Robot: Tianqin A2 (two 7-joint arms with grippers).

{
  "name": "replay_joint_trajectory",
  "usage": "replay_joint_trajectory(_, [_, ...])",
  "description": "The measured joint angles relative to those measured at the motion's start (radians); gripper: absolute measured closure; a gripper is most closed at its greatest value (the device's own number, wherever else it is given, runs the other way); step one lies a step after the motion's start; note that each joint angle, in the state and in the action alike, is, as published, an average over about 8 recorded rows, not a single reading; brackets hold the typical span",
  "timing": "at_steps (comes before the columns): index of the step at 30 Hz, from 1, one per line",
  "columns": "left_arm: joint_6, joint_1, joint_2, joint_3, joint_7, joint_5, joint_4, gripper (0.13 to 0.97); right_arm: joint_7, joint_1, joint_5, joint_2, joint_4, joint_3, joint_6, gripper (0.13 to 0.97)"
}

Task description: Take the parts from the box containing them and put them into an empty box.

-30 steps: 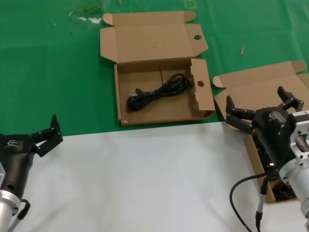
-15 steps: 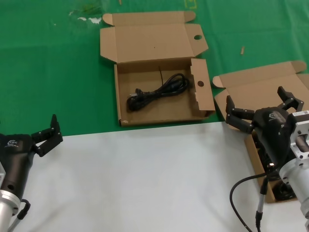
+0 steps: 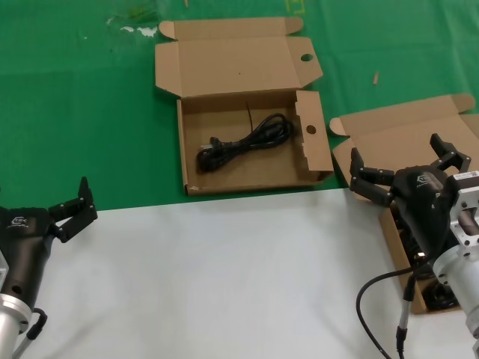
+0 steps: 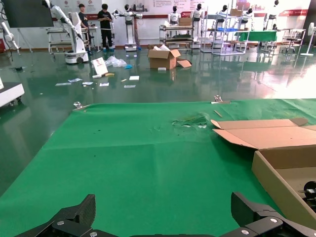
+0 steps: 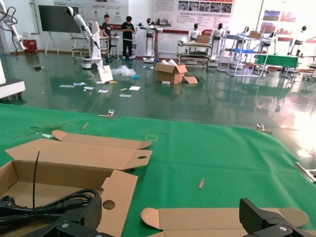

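A bundled cord (image 3: 244,142) lies in the holed box (image 3: 254,178), left of the plain-lidded box (image 3: 389,142), both on the surface (image 3: 90,112).

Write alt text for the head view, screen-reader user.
An open cardboard box with punched holes sits on the green cloth holding one black power cord. The open right gripper hovers over a second, plain-lidded box at the right edge. The open left gripper waits low on the left above a white sheet.
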Motion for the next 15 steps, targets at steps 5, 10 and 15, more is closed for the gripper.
replay_joint_trajectory(5, [0.000,0.000,0.000,0.000,0.000,0.000,0.000,0.132,0.000,0.000,0.000,0.000,0.000,0.000,0.000,0.129])
replay_joint_trajectory(10, [0.000,0.000,0.000,0.000,0.000,0.000,0.000,0.132,0.000,0.000,0.000,0.000,0.000,0.000,0.000,0.129])
replay_joint_trajectory(15, [0.000,0.000,0.000,0.000,0.000,0.000,0.000,0.132,0.000,0.000,0.000,0.000,0.000,0.000,0.000,0.129])
